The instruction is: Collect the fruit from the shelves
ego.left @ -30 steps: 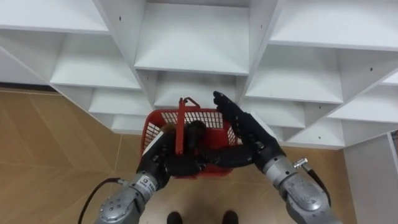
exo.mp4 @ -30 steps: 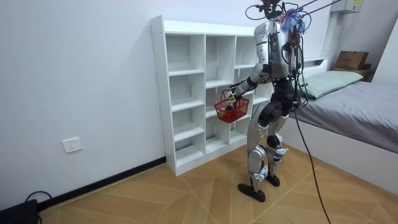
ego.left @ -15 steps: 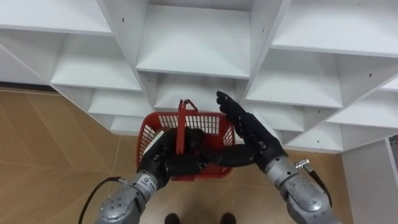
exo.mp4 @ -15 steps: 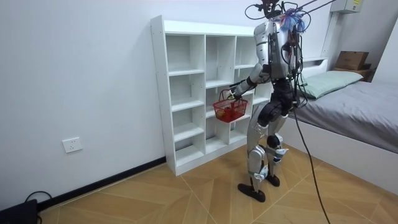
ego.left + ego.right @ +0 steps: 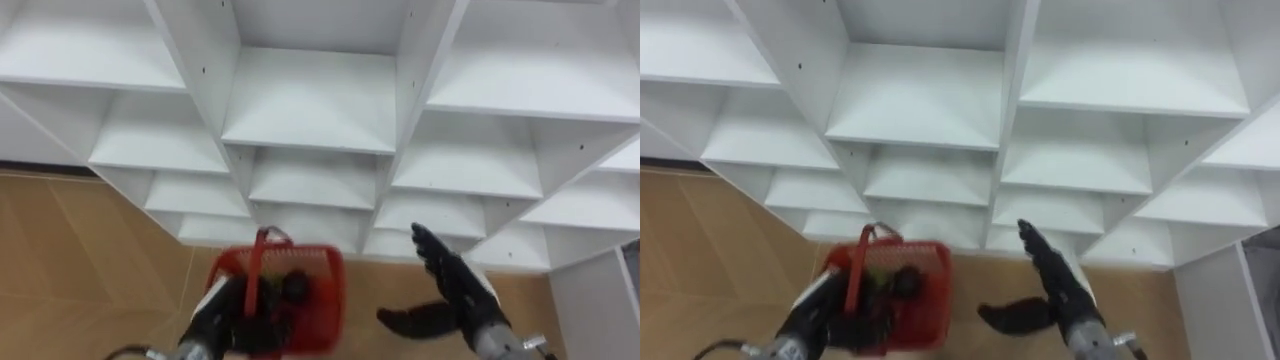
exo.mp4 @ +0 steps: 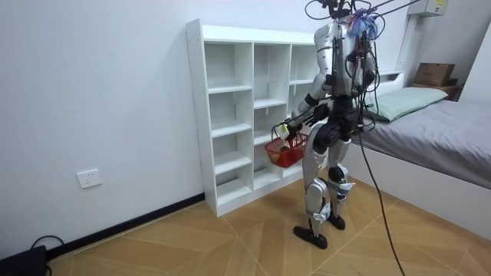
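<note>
I stand in front of the white closet (image 6: 253, 115) and carry a red wire basket (image 5: 283, 298) low before me; its handle (image 5: 262, 245) stands upright. My left hand (image 5: 222, 310) reaches in from the lower left and is shut on the basket. A dark lump (image 5: 295, 286) lies inside the basket, and I cannot tell what it is. My right hand (image 5: 452, 290) is open, fingers straight, off to the basket's right and clear of it. In the room view the basket (image 6: 285, 150) hangs at the level of the lower shelves.
The closet's compartments (image 5: 310, 100) in front of me look bare. Wooden floor (image 5: 80, 250) lies below on the left. In the room view a bed (image 6: 430, 130) stands behind me on the room view's right, and a wall socket (image 6: 89, 179) sits on the room view's left.
The basket has dropped lower and a little to the left. My right hand has left the basket's rim and moved away to the right. The room view shows my hips bent slightly.
</note>
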